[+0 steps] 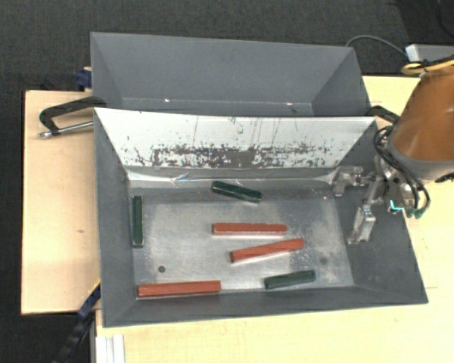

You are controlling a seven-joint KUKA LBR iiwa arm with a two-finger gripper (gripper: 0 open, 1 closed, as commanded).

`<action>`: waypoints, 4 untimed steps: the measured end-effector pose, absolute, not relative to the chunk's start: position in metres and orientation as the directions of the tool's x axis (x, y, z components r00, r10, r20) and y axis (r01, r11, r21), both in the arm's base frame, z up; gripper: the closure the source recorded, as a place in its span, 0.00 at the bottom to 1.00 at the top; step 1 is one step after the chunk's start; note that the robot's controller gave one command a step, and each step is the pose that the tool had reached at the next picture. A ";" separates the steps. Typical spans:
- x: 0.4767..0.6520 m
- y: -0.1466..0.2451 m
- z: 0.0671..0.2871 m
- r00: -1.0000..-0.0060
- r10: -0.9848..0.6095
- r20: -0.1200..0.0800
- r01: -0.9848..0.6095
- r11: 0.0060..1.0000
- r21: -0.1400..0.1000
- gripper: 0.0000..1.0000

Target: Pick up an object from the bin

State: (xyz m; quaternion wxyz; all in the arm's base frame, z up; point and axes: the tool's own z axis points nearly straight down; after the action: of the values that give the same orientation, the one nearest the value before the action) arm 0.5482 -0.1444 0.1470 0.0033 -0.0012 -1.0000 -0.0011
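Grey bin (227, 74) with six loose bars. The arm (435, 119) enters from the right. Its pincer (361, 221) hangs over the bin's right wall, apparently holding nothing; how far it is open cannot be told. The nearest pieces are a tilted red bar (266, 252) at centre and a dark green bar (289, 280) at near right.
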 end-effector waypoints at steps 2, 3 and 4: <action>0.543 -0.105 0.113 -0.990 -0.138 -0.009 -0.138 0.990 -0.004 0.00; 0.543 -0.074 0.106 -0.986 -0.168 -0.003 -0.168 0.986 0.002 0.00; 0.541 -0.042 0.118 -0.941 -0.338 -0.004 -0.338 0.941 -0.001 0.00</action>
State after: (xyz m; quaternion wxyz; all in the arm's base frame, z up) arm 0.5412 -0.0424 0.1177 -0.0022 0.1717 -0.9852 -0.0001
